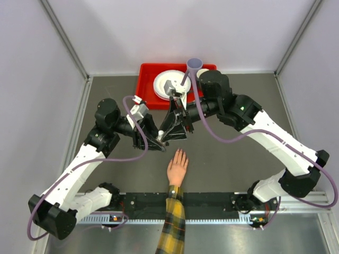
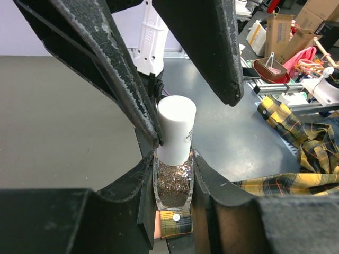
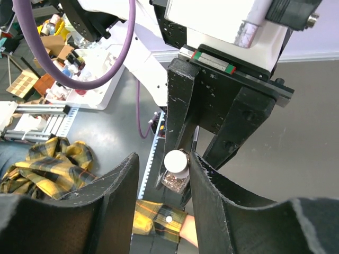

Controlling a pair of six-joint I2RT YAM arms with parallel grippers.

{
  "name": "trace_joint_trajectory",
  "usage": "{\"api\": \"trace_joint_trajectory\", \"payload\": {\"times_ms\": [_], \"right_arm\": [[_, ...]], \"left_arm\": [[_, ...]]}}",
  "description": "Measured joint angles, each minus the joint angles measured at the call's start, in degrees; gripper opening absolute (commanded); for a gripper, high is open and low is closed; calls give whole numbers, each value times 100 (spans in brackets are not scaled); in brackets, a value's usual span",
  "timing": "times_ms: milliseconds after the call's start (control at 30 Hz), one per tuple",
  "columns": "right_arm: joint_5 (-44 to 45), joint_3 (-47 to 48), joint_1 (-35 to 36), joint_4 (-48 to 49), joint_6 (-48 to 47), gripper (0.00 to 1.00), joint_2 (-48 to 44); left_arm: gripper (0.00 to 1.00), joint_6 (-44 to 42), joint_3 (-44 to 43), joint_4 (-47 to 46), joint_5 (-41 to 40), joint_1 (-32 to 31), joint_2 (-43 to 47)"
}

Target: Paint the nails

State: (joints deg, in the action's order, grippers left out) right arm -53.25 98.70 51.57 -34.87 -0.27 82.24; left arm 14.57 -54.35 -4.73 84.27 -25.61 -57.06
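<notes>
A peach hand [image 1: 177, 168] in a yellow plaid sleeve [image 1: 172, 222] lies flat on the grey table, fingers pointing away. Its nails [image 1: 180, 152] are too small to make out. Just up-left of them my left gripper [image 1: 158, 139] is shut on a clear glitter bottle [image 2: 173, 182], held upright above the sleeve cuff [image 2: 175, 223]. My right gripper [image 3: 163, 159] straddles the bottle's white cap [image 3: 176, 162]. One of its fingers [image 3: 212, 196] touches the cap and the other stands apart, so it is open.
A red tray [image 1: 145, 79] at the back holds a white plate [image 1: 164, 82], with a lilac cup [image 1: 194, 64] beside it. A black rail [image 1: 212, 201] runs along the near edge under the sleeve. Grey walls enclose the table.
</notes>
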Motion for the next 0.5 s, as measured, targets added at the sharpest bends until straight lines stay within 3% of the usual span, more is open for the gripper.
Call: {"api": "trace_joint_trajectory", "payload": {"times_ms": [133, 167, 333, 433, 500], "right_arm": [[4, 0, 0, 2, 0, 37, 2], [7, 0, 0, 2, 0, 31, 11], [55, 9, 0, 44, 0, 21, 103], [109, 11, 0, 87, -9, 3, 136], [173, 13, 0, 92, -11, 0, 138]], "left_arm": [[0, -15, 0, 2, 24, -4, -44], [0, -17, 0, 2, 33, -7, -46], [0, -24, 0, 4, 35, -7, -48], [0, -37, 0, 28, 17, -7, -48], [0, -63, 0, 33, -57, -11, -44]]}}
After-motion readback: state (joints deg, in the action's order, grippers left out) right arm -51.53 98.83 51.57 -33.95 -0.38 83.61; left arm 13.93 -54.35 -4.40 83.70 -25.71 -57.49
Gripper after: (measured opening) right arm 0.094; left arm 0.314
